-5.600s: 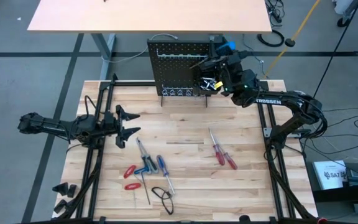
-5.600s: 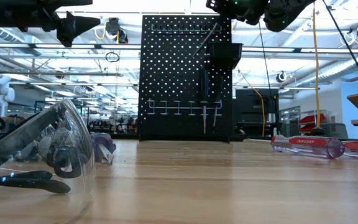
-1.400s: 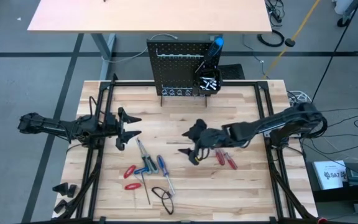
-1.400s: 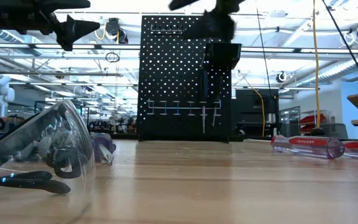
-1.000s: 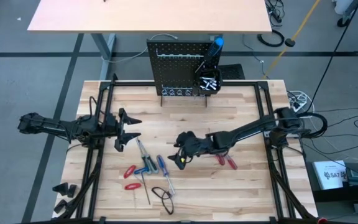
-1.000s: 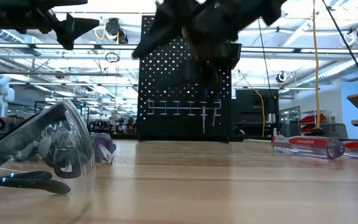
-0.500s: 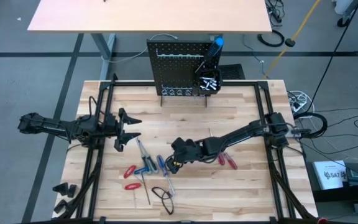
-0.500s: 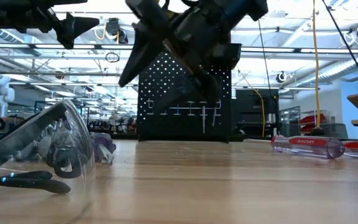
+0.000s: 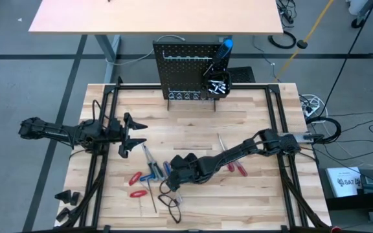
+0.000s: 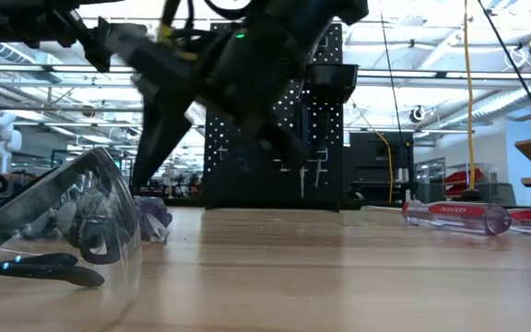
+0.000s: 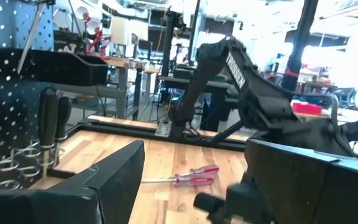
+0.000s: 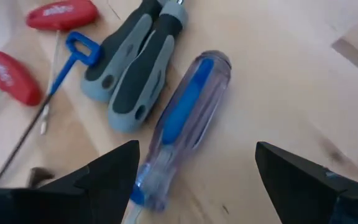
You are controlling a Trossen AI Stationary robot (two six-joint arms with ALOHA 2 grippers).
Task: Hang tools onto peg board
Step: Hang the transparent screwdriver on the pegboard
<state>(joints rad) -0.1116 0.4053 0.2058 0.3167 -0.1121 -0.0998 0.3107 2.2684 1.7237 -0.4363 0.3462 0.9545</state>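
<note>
Several tools lie flat on the table near its front left. A blue clear-handled screwdriver [image 12: 184, 116] is beside two grey-and-black handles [image 12: 134, 67], red T-handles [image 12: 59, 14] and a blue T-handle [image 12: 79, 46]. My right gripper [image 9: 171, 183] hangs open just above them, slanting down, its fingers on either side of the blue screwdriver's handle [image 9: 169, 172] without touching it. Two red screwdrivers [image 9: 234, 164] lie farther right. The peg board [image 9: 185, 70] stands upright at the far edge, with tools in its bin [image 9: 217, 86]. My left gripper [image 9: 132, 133] waits open at the left.
A black loop [image 9: 168, 201] lies on the wood near the front edge. Clear safety glasses [image 10: 55, 219] sit close to the low camera at the left. Bare wood lies between the tool cluster and the peg board. A second table [image 9: 154, 16] stands behind it.
My right gripper has swung from the peg board toward the left and near edge, sinking and tipping to point more steeply down. It now hangs over the cluster of tools. It has stayed open. No tool on the table has moved.
</note>
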